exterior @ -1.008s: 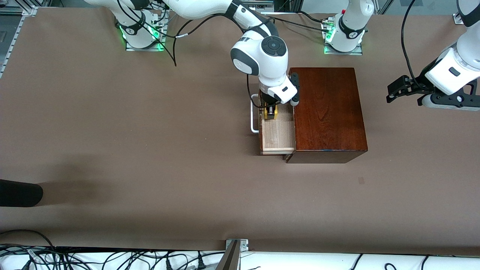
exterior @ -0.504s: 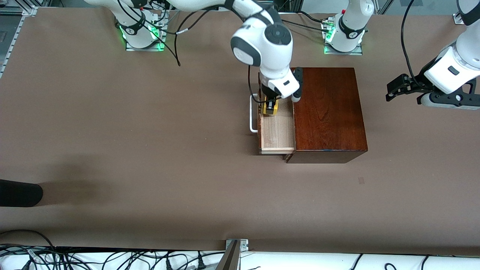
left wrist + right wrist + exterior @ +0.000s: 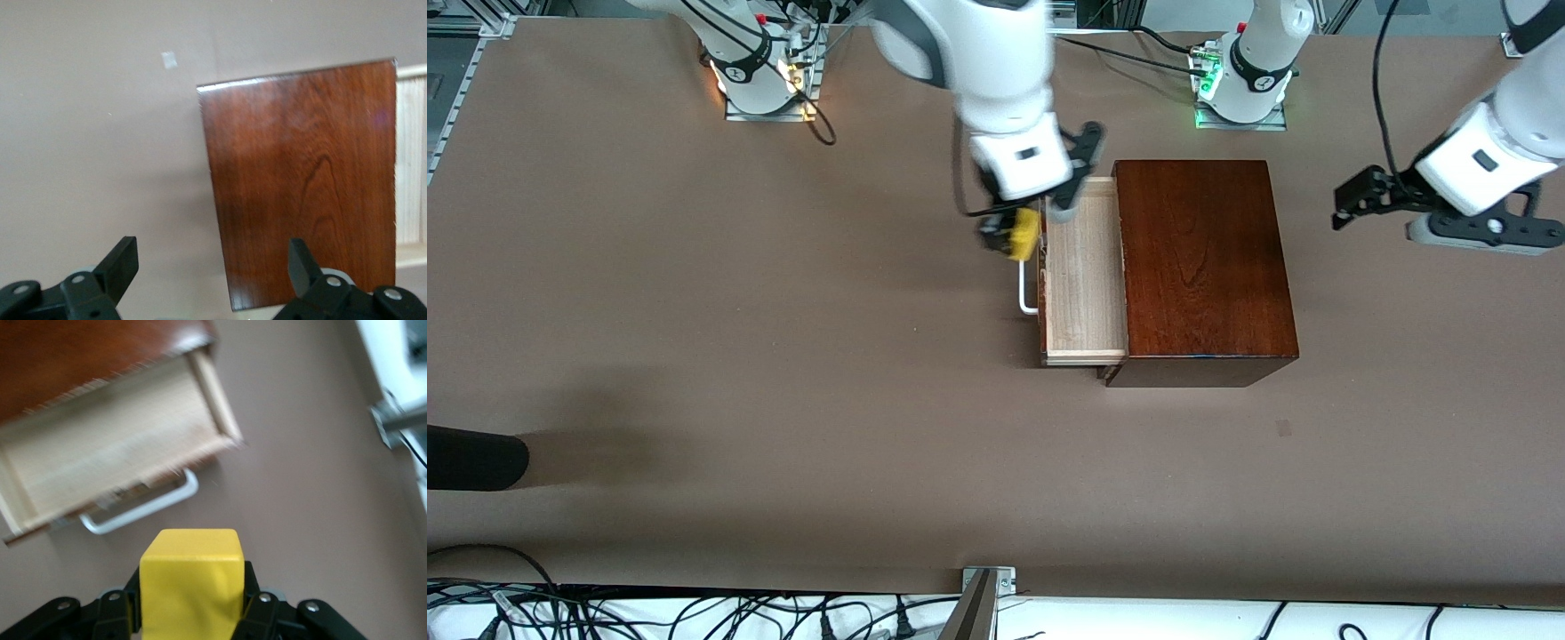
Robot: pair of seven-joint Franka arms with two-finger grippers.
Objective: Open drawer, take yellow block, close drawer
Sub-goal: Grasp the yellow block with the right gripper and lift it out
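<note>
— Up over the white bar handle [image 3: 1028, 293], just past the drawer's front edge, we have the right gripper [image 3: 1009, 238] pinching the yellow block [image 3: 1021, 235] between its two fingers. So the block is out of the tray and in the air.

— Agreed. From the right wrist view the yellow block [image 3: 191, 583] sits square in the grip, its flat side faces against the fingers. How do we reckon it handles?

— We judge it light and rigid, with plain smooth faces, so it could slip if squeezed off-centre. Opposite flat faces are the right place to hold it, and that is where we have it. Being a cube, it has no long axis to speak of; its top face looks level.

— And the drawer [image 3: 1083, 276]?

— Pulled well out of the wooden box [image 3: 1202, 267], pale inside showing with nothing in it that we can see. Its long axis runs from the robots' bases toward the front camera, and it opens toward the right arm's end of the table, handle leading. We would say a push on that front, straight toward the box, is what closing calls for.

— What about our other arm?

— It waits. The left gripper [image 3: 1356, 197] hangs over bare table toward the left arm's end, fingers [image 3: 120, 263] spread wide and holding nothing.
</note>
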